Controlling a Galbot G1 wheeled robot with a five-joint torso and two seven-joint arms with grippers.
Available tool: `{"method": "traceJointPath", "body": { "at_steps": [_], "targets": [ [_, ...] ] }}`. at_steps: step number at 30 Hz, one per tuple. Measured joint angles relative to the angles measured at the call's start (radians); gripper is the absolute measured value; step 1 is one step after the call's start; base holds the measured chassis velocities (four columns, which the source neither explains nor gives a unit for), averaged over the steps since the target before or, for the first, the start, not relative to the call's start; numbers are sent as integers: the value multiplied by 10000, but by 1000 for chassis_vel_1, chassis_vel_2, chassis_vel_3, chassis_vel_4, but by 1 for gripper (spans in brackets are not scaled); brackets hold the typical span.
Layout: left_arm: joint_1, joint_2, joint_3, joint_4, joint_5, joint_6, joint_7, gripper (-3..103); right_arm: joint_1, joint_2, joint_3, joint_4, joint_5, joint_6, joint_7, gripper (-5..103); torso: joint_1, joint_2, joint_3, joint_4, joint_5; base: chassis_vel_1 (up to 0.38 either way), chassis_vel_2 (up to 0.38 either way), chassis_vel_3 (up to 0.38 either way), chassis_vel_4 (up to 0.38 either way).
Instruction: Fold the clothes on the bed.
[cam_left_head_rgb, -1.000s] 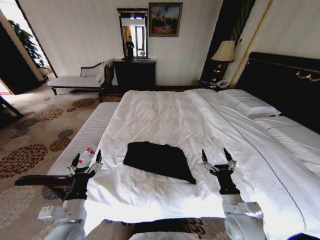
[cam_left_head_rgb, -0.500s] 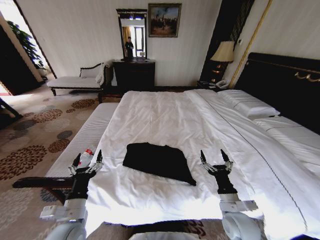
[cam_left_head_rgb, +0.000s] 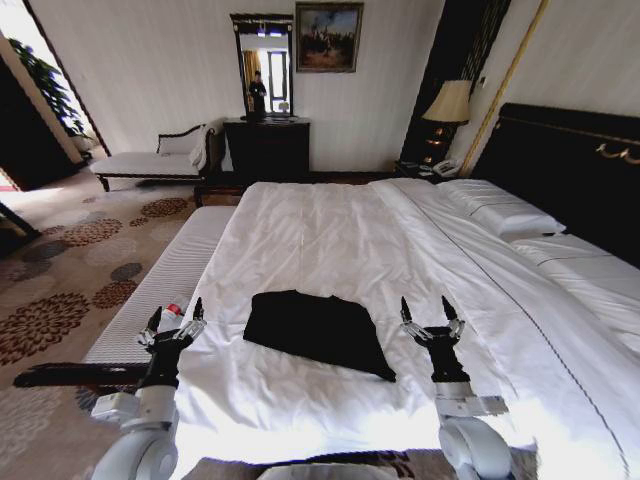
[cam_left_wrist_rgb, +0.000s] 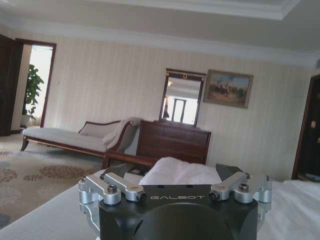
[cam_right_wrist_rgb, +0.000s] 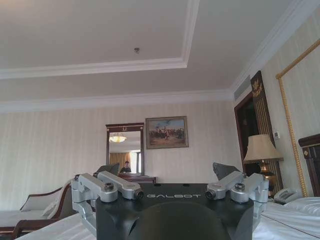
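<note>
Head view: the left gripper (cam_left_head_rgb: 172, 322) is held with fingers apart, the black T-shirt (cam_left_head_rgb: 318, 331) is seen lying untouched on the bed (cam_left_head_rgb: 330, 230), the right gripper (cam_left_head_rgb: 432, 315) is spread open; folding is judged not started.

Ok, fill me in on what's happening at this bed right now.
A two-armed robot faces a large white-sheeted bed with a small black soft-fabric shirt lying flat on it, near the foot. The left gripper is raised, fingers open, at the bed's left edge; the right gripper is raised and open just right of the shirt. Neither touches the fabric, and no fold is made yet.
</note>
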Motion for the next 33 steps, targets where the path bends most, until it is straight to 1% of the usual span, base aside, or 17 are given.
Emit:
{"method": "traceJointPath", "body": {
  "at_steps": [2, 3, 4, 5, 6, 9, 10, 12, 15, 16, 19, 20, 22, 23, 26, 29, 33],
  "targets": [
    [-686, 620, 145, 106, -615, 1050, -828, 100, 220, -67, -80, -77, 149, -13, 125, 100, 2, -1, 1, -1, -2, 0, 0, 0, 0],
    [-686, 620, 145, 106, -615, 1050, -828, 100, 220, -67, -80, -77, 149, -13, 125, 100, 2, -1, 1, -1, -2, 0, 0, 0, 0],
    [-976, 837, 195, 167, -1077, 1482, -1196, 100, 313, -109, -120, -119, 226, -46, 187, 100, 4, -2, 2, 1, -2, 0, 0, 0, 0],
    [-1492, 1138, 209, 372, -1972, 2315, -1588, 100, 441, -166, -181, -196, 312, -97, 263, 100, 6, -2, 2, 0, 1, 0, 0, 0, 0],
    [-1492, 1138, 209, 372, -1972, 2315, -1588, 100, 441, -166, -181, -196, 312, -97, 263, 100, 6, -2, 2, 0, 1, 0, 0, 0, 0],
    [-2501, 1619, 183, 1236, -3243, 3811, -1641, 100, 683, -257, -303, -418, 399, -175, 376, 100, 7, -2, 3, 2, -1, 0, 0, 0, 0],
    [-2501, 1619, 183, 1236, -3243, 3811, -1641, 100, 683, -257, -303, -418, 399, -175, 376, 100, 7, -2, 3, 2, -1, 0, 0, 0, 0],
    [-3360, 1940, 215, 1974, -3996, 4916, -1455, 100, 836, -297, -395, -616, 426, -213, 425, 100, 6, -2, 2, 2, -2, 0, 0, 0, 0],
    [-4711, 2428, 602, 2933, -4896, 5839, -1377, 100, 1109, -364, -563, -963, 430, -237, 480, 100, 6, -3, 3, -1, -1, 0, 0, 0, 0],
    [-4711, 2428, 602, 2933, -4896, 5839, -1377, 100, 1109, -364, -563, -963, 430, -237, 480, 100, 6, -3, 3, -1, -1, 0, 0, 0, 0],
    [-5777, 2836, 1255, 3710, -5537, 6459, -1456, 100, 1353, -419, -724, -1271, 431, -278, 524, 100, 7, -3, 4, 4, 0, 0, 0, 0, 0],
    [-6256, 2988, 1643, 4083, -5903, 6548, -1535, 100, 1426, -424, -772, -1379, 430, -296, 534, 100, 7, -3, 3, 3, 1, 0, 0, 0, 0],
    [-6534, 3072, 1891, 4342, -6040, 6574, -1553, 100, 1457, -424, -794, -1423, 427, -302, 538, 100, 7, -3, 3, 0, 4, 0, 0, 0, 0],
    [-7123, 3217, 2405, 4968, -6117, 6592, -1561, 100, 1516, -420, -831, -1521, 408, -309, 543, 100, 7, -3, 4, -1, 1, 0, 0, 0, 0],
    [-8223, 3342, 3341, 6259, -6026, 6594, -1440, 100, 1616, -363, -917, -1695, 355, -314, 543, 100, 7, -3, 3, -2, -1, 0, 0, 0, 0],
    [-8841, 3356, 4005, 7104, -5889, 6575, -1285, 100, 1732, -328, -1056, -1866, 309, -315, 543, 100, 8, -3, 4, -2, 0, 0, 0, 0, 0],
    [-9180, 3282, 4602, 7592, -5616, 6553, -1019, 100, 1790, -322, -1156, -1979, 287, -316, 542, 100, 8, -4, 4, 9, 0, 0, 0, 0, 0]
  ]
}}
